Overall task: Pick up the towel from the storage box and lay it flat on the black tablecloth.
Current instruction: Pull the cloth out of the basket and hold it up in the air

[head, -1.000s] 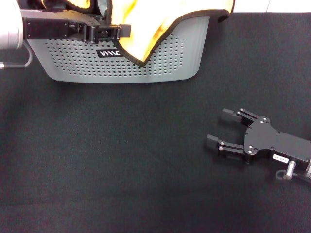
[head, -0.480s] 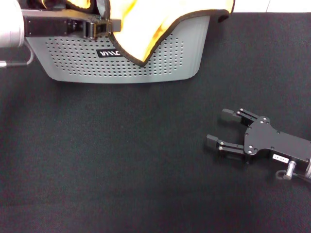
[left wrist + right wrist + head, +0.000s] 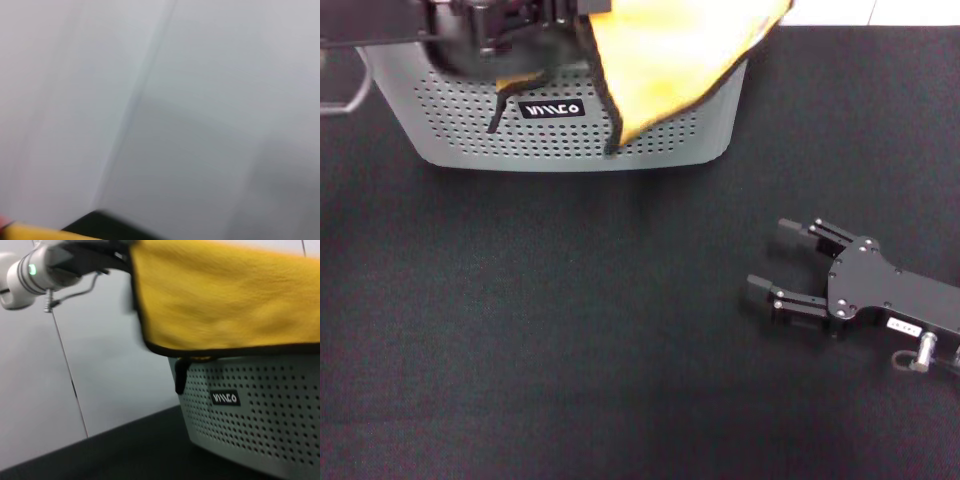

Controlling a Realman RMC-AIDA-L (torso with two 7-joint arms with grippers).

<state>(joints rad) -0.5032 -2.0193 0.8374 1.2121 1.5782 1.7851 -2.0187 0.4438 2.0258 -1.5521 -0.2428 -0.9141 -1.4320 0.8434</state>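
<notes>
Cloth, black and wide, has lots of bare room in front of the box. One towel, yellow side out, hangs over the box's front from the left gripper, which pinches it. Right gripper hovers over the cloth, fingers wide.

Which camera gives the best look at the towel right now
The right wrist view: the towel fills its upper half, orange-yellow side out, its black edge hanging above the box. The head view shows only the part draped over the box front, cut off at the top. The left wrist view catches just a yellow sliver in a corner.
</notes>
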